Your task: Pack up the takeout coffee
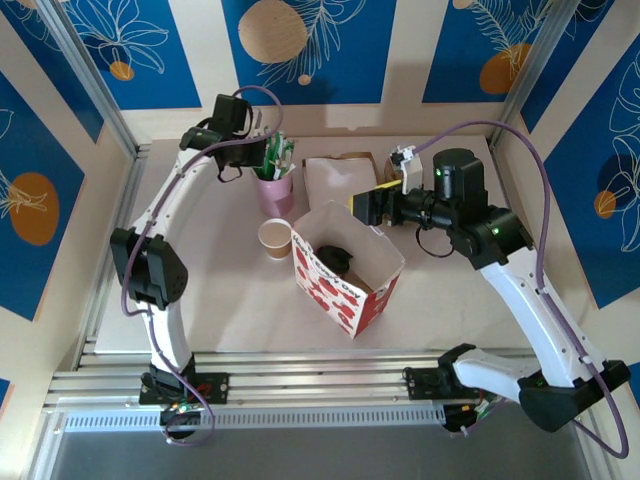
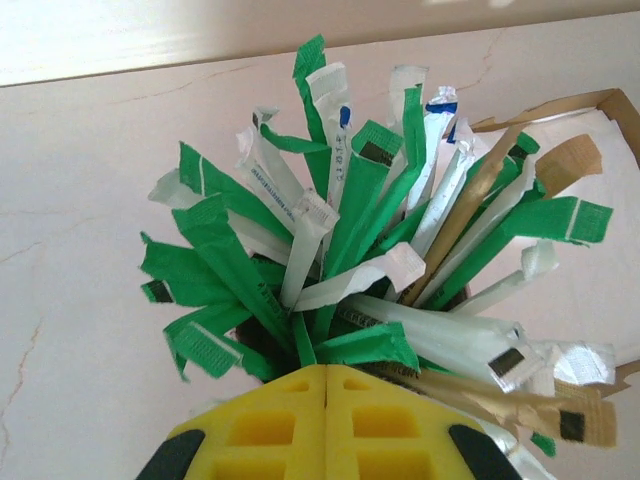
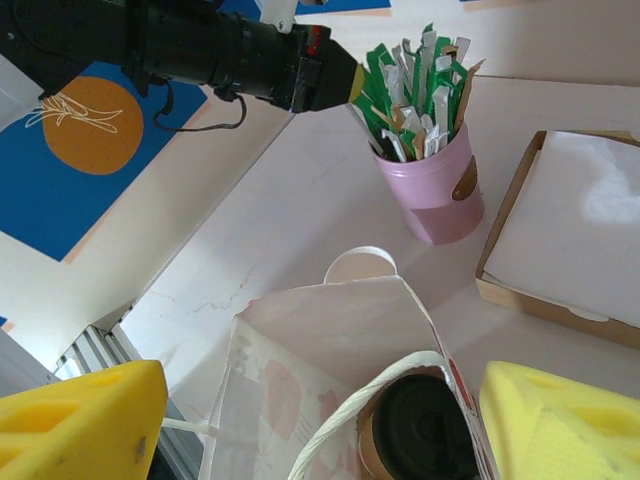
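One kraft-brown takeout coffee cup (image 1: 275, 238) stands without a lid on the table, just left of the red-patterned paper bag (image 1: 350, 292); its white rim (image 3: 358, 264) peeks over the bag's far wall. A second kraft cup with a black lid (image 3: 420, 428) stands inside the bag (image 3: 330, 330). My right gripper (image 3: 320, 440) hangs open above the bag's mouth, also seen from above (image 1: 368, 207). My left gripper (image 2: 328, 372) is shut at the pink cup of green-and-white sticks (image 1: 275, 188), with a narrow green stick (image 2: 301, 340) running into its tips.
A shallow brown box with white paper (image 1: 335, 175) lies behind the bag, right of the pink cup (image 3: 435, 195). The bag's white rope handle (image 3: 365, 405) arches over the lidded cup. Aluminium rails (image 1: 300, 385) run along the near edge, and walls close off the back and sides.
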